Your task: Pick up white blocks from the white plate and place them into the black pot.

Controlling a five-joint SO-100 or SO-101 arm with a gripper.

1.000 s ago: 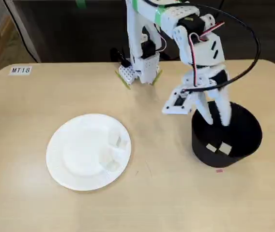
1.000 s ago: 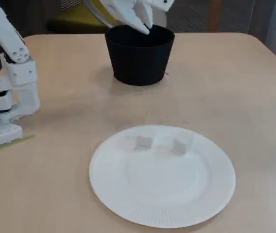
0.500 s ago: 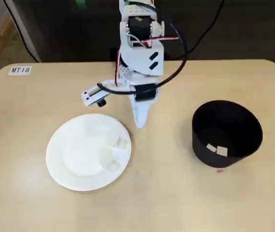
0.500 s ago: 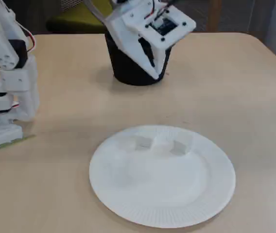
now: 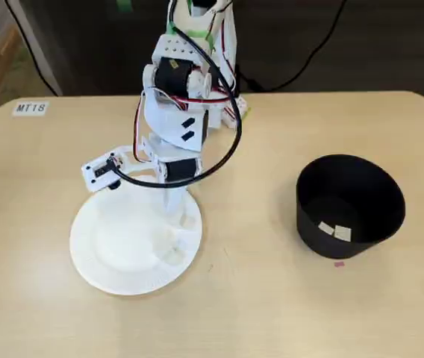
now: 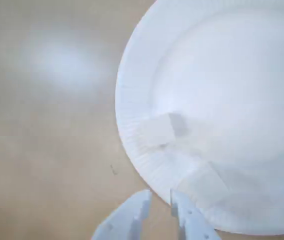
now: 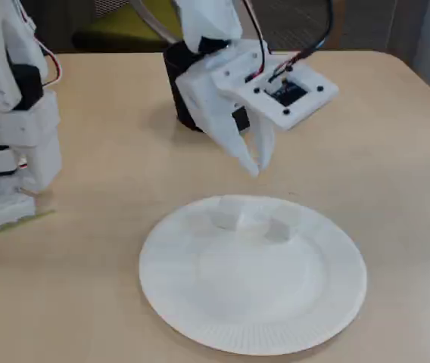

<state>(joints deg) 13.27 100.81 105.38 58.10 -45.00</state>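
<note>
The white plate (image 5: 85,261) lies left of centre on the table. Two white blocks (image 7: 228,215) (image 7: 278,229) show clearly on its far side, and the wrist view has them near the rim (image 6: 157,131) (image 6: 202,182). My gripper (image 5: 176,218) hangs just above the plate's edge beside them, fingers (image 6: 143,200) nearly together with nothing between. In the low fixed view the gripper (image 7: 257,160) points down a little behind the plate (image 7: 253,340). The black pot (image 5: 305,224) stands to the right with two blocks (image 5: 334,230) inside. The pot (image 7: 177,91) is mostly hidden behind the gripper.
The arm's base (image 7: 7,151) stands at the table's back edge. A label reading MT18 (image 5: 31,108) is stuck near the back left corner. A small pink mark (image 5: 338,262) lies in front of the pot.
The gripper has swung from over the pot across the table to the plate's edge and come lower. Two blocks lie in the pot throughout.
</note>
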